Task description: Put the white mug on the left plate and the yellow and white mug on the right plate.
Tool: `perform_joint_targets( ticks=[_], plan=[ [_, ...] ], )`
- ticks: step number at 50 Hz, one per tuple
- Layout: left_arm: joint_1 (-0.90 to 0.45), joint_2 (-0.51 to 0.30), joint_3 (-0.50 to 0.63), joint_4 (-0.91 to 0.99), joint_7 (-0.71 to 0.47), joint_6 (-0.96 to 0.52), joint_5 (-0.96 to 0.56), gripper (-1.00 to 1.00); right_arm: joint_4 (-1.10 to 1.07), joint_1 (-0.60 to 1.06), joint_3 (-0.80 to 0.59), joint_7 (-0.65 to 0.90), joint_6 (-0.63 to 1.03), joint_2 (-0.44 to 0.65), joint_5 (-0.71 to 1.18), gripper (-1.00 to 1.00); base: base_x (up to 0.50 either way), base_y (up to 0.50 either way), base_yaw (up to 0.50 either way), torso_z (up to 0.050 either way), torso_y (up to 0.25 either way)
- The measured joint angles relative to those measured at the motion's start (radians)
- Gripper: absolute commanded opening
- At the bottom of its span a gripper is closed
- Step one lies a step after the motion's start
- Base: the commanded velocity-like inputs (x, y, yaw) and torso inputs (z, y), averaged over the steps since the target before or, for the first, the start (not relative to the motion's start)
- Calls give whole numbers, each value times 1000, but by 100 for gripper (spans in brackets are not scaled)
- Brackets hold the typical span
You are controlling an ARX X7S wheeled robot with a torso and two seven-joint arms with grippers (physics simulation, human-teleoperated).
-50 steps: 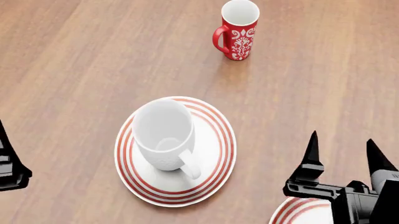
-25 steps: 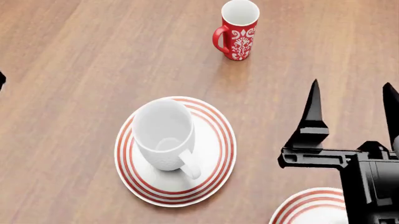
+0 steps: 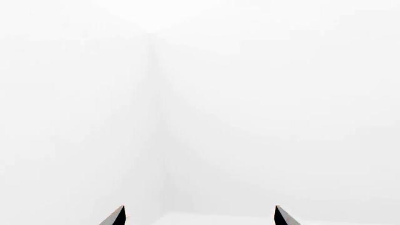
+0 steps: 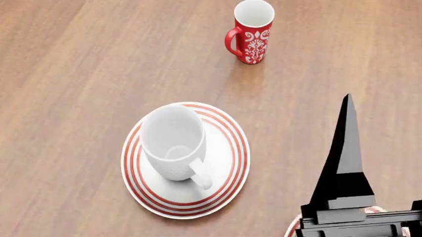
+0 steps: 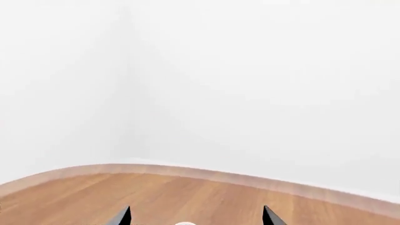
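The white mug (image 4: 173,143) stands upright on the left plate (image 4: 236,157), handle towards me. Only a sliver of the right plate (image 4: 292,230) shows at the bottom right of the head view, under my right arm. The yellow and white mug is out of view. My right gripper (image 5: 196,218) is open and empty; one tall black finger (image 4: 344,158) rises right of the left plate, the other is off frame. My left gripper (image 3: 198,218) is open and empty, faces a white wall, and does not show in the head view.
A red mug with a white floral pattern (image 4: 251,32) stands upright at the far side of the wooden table (image 4: 79,74). The right wrist view shows the table's far edge (image 5: 206,176) and a white wall behind it.
My right gripper has risen and come nearer the head camera, so one finger looms larger and the other has left the frame. My left arm has left the head view. The mugs have not moved.
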Motion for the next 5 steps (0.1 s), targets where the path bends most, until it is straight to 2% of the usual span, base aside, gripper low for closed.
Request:
perform_joint_targets(
  ticks=[5],
  plan=[
    [3,-1,-3,5,0,1,-5,100,-2,-43,-3,-25,-32,-10,-42,100,0,0,0,0,0]
  ],
)
